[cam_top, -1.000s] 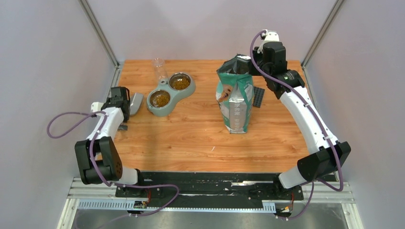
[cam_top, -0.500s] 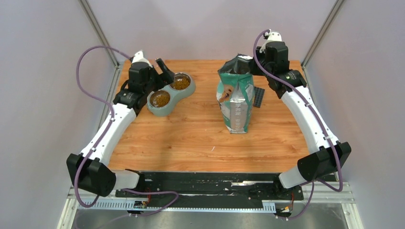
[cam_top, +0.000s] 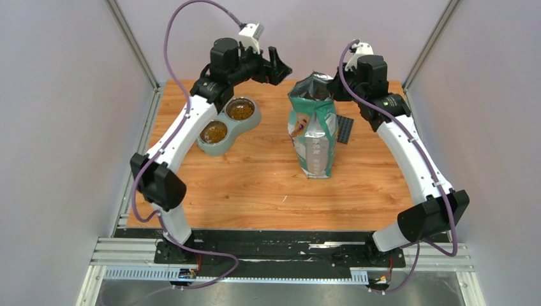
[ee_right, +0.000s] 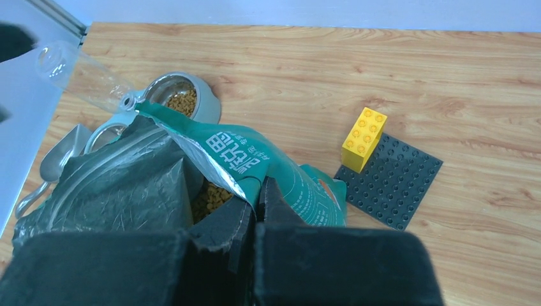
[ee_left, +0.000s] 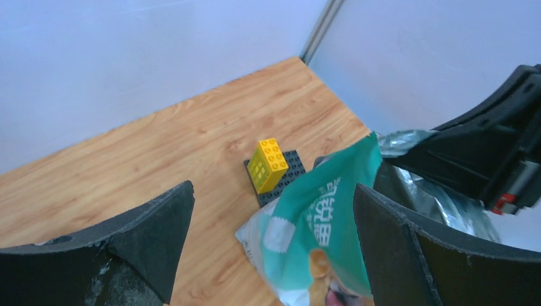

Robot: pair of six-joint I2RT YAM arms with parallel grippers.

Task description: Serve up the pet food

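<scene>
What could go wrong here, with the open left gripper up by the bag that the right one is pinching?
1. The bag stands tall and upright, held only by the right gripper, which is shut on its thin rim. A sideways nudge from the open left gripper could tip it and spill the pet food inside.
2. Both grippers are close together at the bag mouth, so the fingers could clash if the left one reaches in.

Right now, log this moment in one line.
left fingers open, high beside bag top | right fingers shut on bag rim | pet food in double bowl
</scene>
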